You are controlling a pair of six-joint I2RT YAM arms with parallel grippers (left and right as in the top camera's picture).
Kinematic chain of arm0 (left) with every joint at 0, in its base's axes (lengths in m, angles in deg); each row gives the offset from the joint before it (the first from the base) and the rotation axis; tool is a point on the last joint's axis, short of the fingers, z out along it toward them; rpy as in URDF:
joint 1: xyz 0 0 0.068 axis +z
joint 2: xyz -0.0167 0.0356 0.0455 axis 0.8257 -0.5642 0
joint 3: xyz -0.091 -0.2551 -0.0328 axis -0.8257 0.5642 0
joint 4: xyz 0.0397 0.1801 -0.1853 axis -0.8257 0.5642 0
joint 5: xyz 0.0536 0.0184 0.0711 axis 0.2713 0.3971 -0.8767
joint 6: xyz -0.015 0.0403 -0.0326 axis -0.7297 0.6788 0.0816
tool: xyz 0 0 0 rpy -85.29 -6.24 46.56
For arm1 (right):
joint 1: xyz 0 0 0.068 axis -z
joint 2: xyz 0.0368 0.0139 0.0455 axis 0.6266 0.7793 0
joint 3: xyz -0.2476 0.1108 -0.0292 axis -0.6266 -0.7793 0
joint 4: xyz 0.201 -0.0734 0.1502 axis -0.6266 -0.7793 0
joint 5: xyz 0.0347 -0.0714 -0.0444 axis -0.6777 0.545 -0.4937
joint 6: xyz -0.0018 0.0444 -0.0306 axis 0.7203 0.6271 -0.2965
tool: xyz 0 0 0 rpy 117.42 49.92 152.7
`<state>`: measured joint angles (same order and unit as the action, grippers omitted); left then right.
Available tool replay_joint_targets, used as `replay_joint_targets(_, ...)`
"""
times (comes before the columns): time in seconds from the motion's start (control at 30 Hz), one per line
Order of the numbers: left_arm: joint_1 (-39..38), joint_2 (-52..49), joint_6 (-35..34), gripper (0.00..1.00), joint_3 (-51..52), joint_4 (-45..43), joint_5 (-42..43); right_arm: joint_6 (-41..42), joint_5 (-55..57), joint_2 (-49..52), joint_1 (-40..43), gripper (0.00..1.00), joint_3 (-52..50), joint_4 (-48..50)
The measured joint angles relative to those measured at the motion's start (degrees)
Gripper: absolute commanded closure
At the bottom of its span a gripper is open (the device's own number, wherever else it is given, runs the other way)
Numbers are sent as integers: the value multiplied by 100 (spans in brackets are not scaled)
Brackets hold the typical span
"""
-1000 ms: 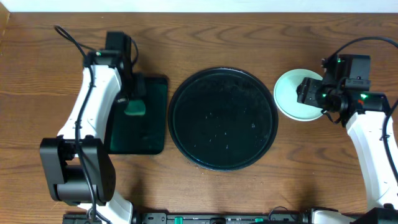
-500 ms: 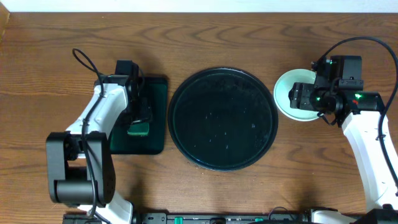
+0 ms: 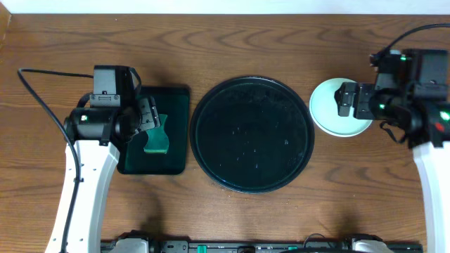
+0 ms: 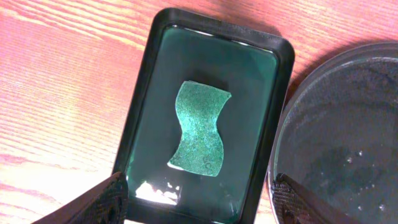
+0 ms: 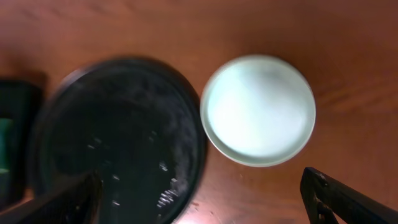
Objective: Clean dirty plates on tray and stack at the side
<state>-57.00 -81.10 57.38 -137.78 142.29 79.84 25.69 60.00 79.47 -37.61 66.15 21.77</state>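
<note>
The plates (image 3: 336,112) show as one pale-mint round stack on the table just right of the black tray (image 3: 253,133); the top plate (image 5: 258,111) looks clean, and I cannot tell how many lie under it. The tray (image 5: 118,137) carries only wet specks. My right gripper (image 3: 343,100) hovers open above the plates, its fingertips (image 5: 328,194) wide apart with nothing between them. My left gripper (image 3: 156,121) is open above a green sponge (image 4: 199,134), which lies loose in the dark green rectangular tray (image 4: 140,106).
The green rectangular tray (image 3: 176,98) sits close to the black tray's left rim (image 4: 283,149). Bare wooden table lies beyond and in front of both trays. Both white arms stand at the table's outer sides.
My left gripper opened, let the sponge drop into the green tray, and lifted back. My right gripper opened wider and rose away from the plates.
</note>
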Motion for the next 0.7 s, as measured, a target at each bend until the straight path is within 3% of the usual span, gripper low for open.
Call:
replay_joint_targets(0.37, 2, 17, 0, 25, 0, 4, 2, 103, -503, -1661, 0, 1, 111, -216)
replay_joint_targets(0.7, 0, 17, 0, 25, 0, 2, 2, -66, -120, -1923, 0, 1, 15, 74)
